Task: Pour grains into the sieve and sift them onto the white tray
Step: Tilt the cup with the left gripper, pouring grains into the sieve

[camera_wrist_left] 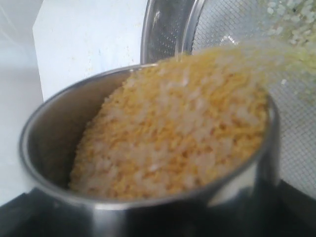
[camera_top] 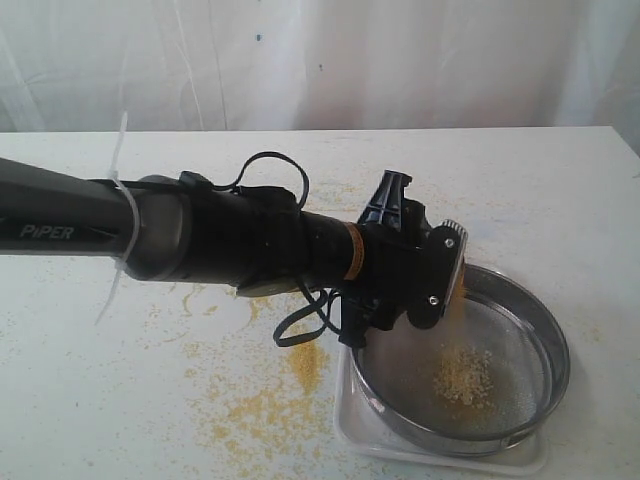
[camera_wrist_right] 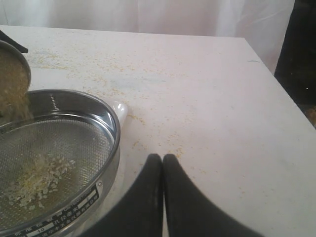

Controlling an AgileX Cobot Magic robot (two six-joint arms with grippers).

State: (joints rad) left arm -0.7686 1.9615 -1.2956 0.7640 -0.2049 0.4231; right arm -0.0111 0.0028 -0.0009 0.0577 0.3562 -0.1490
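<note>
My left gripper [camera_top: 440,272] is shut on a small steel cup [camera_wrist_left: 47,143], tipped over the far-left rim of the sieve [camera_top: 553,345]. The cup is full of yellow and whitish grains [camera_wrist_left: 173,133], and a blurred stream of them spills over its lip. A small pale pile of grains [camera_top: 462,375] lies on the mesh. The sieve rests on the white tray [camera_top: 500,463], which shows only at the edges. My right gripper [camera_wrist_right: 163,159] is shut with nothing in it, hovering just beside the sieve [camera_wrist_right: 106,143] and apart from it. The tilted cup [camera_wrist_right: 15,59] also shows in the right wrist view.
Yellow meal [camera_top: 270,400] is scattered over the white table left of the tray and thinly around it. The table's right edge [camera_wrist_right: 276,89] drops off to a dark floor. A white curtain hangs behind the table.
</note>
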